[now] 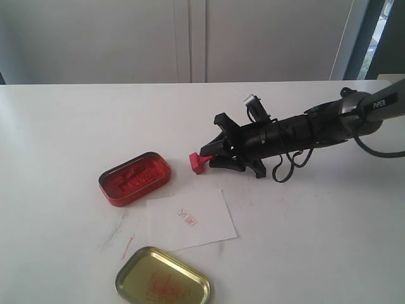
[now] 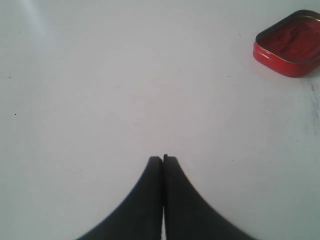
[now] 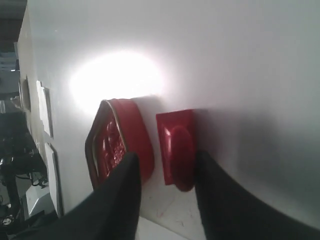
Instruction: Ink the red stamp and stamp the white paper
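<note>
The red stamp (image 1: 198,162) sits on the table just right of the red ink tin (image 1: 135,178). My right gripper (image 1: 207,156) is at the stamp, open. In the right wrist view the red stamp (image 3: 177,147) lies between the fingers of that gripper (image 3: 165,157); one finger is against its knob and the other stands off it. The white paper (image 1: 190,218) lies nearer the front and carries a small red imprint. My left gripper (image 2: 163,159) is shut on nothing over bare table and does not show in the exterior view.
A gold lid (image 1: 162,278) with red smears lies at the front edge, below the paper. The ink tin (image 2: 290,47) shows in a corner of the left wrist view, and the same tin (image 3: 117,145) lies beside the stamp. Faint red marks streak the table left of the paper.
</note>
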You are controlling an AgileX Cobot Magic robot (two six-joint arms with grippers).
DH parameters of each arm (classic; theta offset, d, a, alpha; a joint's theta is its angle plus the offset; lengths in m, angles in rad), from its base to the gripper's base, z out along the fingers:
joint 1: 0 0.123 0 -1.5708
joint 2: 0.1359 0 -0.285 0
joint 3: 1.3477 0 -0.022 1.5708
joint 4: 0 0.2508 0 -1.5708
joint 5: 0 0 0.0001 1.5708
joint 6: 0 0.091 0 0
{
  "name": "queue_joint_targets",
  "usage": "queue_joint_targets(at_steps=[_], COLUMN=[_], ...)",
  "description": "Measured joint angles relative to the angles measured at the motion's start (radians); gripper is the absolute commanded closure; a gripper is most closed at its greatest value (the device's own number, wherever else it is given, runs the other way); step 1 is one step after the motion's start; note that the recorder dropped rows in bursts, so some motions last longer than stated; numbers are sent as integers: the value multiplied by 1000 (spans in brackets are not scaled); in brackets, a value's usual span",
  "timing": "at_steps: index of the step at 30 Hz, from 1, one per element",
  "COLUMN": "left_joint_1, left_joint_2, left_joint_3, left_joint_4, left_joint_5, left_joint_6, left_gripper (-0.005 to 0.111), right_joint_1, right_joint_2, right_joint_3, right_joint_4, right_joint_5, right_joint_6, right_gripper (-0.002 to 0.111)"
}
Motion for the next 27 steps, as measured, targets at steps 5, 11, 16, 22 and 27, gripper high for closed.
queue_joint_targets(at_steps=[5,11,16,22,27], left_joint_1=[0,0,0,0,0], left_joint_2=[0,0,0,0,0], left_joint_3=[0,0,0,0,0], left_joint_4=[0,0,0,0,0], left_joint_5=[0,0,0,0,0], left_joint_6=[0,0,0,0,0], left_gripper=[107,107,107,107,107], right_joint_1=[-37,-75,-102,-113,-113], right_joint_2=[-10,-17,-36,-85,-150], right_joint_3=[0,0,0,2,2], right_joint_4=[-62,-148,-256,-462,-640], right_joint_5=[-4,-2,5,65,108], right_joint_6=[25,76,94,160,274], right_gripper=[73,73,74,94,108])
